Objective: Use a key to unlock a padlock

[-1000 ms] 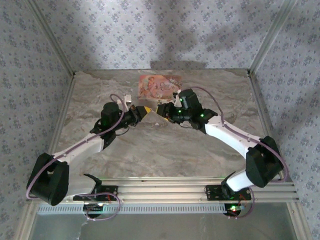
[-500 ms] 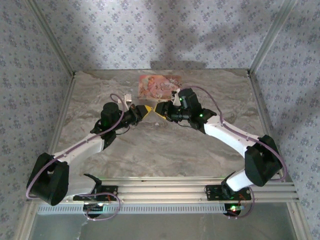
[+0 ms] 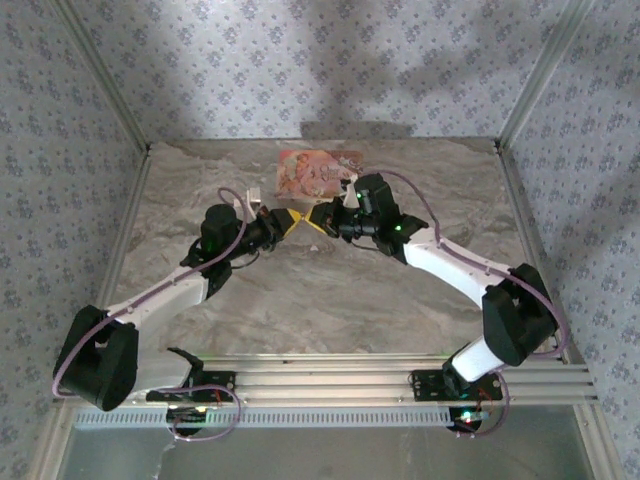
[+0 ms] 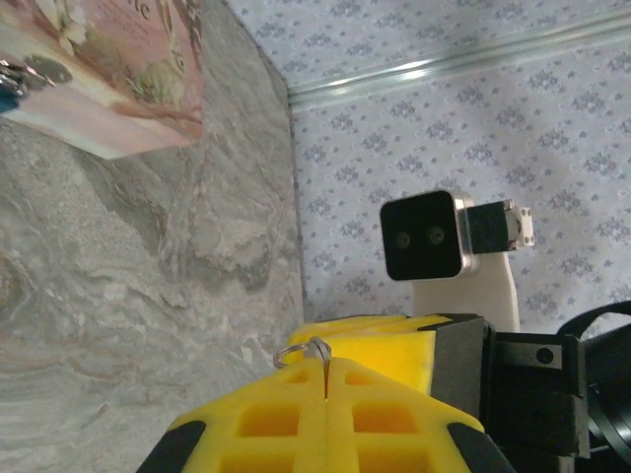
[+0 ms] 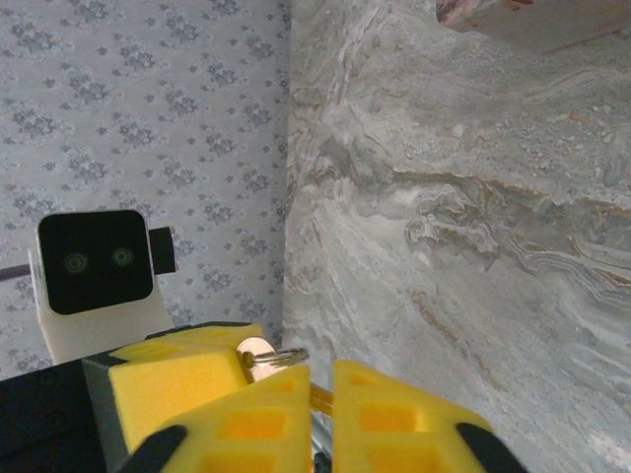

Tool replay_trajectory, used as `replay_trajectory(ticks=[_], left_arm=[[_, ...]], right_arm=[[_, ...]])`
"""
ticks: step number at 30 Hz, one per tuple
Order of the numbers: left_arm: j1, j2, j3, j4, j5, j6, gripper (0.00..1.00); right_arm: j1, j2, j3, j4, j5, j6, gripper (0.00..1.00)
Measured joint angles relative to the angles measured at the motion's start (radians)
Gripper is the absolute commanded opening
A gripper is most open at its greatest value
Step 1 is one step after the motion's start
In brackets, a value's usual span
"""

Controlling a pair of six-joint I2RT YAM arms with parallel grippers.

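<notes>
Both grippers meet tip to tip at mid-table. My left gripper [image 3: 295, 218] [image 4: 325, 363] is shut on the key, whose ring [image 4: 299, 349] pokes out at the pad tips. In the right wrist view the key's round head [image 5: 256, 356] and ring sit beside the left gripper's yellow finger [image 5: 177, 379]. My right gripper [image 3: 311, 217] [image 5: 320, 372] has its pads closed down to a narrow gap. In that gap shows a yellowish metal bit [image 5: 325, 400] that I take for the padlock. Its yellowish body is partly hidden between the pads.
A flat pink printed box [image 3: 318, 171] [image 4: 118, 69] lies just behind the grippers near the back wall. Small silvery pieces with a blue bit [image 4: 25, 77] rest at its edge. Marbled tabletop [image 3: 330, 300] stretches in front, with metal rails along the sides.
The right arm has pushed leftward and slightly back, bringing its tip against the left gripper's tip. The left gripper has shifted only slightly.
</notes>
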Motion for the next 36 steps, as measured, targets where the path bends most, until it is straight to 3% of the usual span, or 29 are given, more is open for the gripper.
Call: replay_trajectory(ticks=[10, 12, 16, 18, 23, 28, 36], left_arm=[[0.004, 0.000, 0.000, -0.007, -0.007, 0.010, 0.02], [0.004, 0.000, 0.002, -0.024, -0.006, 0.047, 0.19], [-0.005, 0.000, 0.014, -0.120, 0.024, 0.170, 0.42], [-0.013, -0.003, 0.032, -0.191, 0.028, 0.264, 0.49], [-0.059, -0.077, 0.055, -0.337, -0.063, 0.553, 0.51], [-0.191, -0.177, 0.055, -0.338, -0.188, 0.978, 0.59], [-0.267, -0.044, 0.116, -0.360, -0.216, 1.476, 0.60]], right_arm=[[-0.004, 0.004, 0.009, -0.001, -0.007, 0.010, 0.00], [-0.005, 0.004, 0.012, -0.024, -0.008, 0.003, 0.00], [-0.013, 0.003, 0.069, -0.175, -0.008, -0.040, 0.00], [-0.032, -0.002, 0.107, -0.262, -0.008, -0.072, 0.00], [-0.096, -0.066, 0.122, -0.431, -0.003, -0.122, 0.00], [-0.116, -0.122, 0.132, -0.565, 0.012, -0.153, 0.00], [-0.112, -0.108, 0.134, -0.639, 0.025, -0.174, 0.00]])
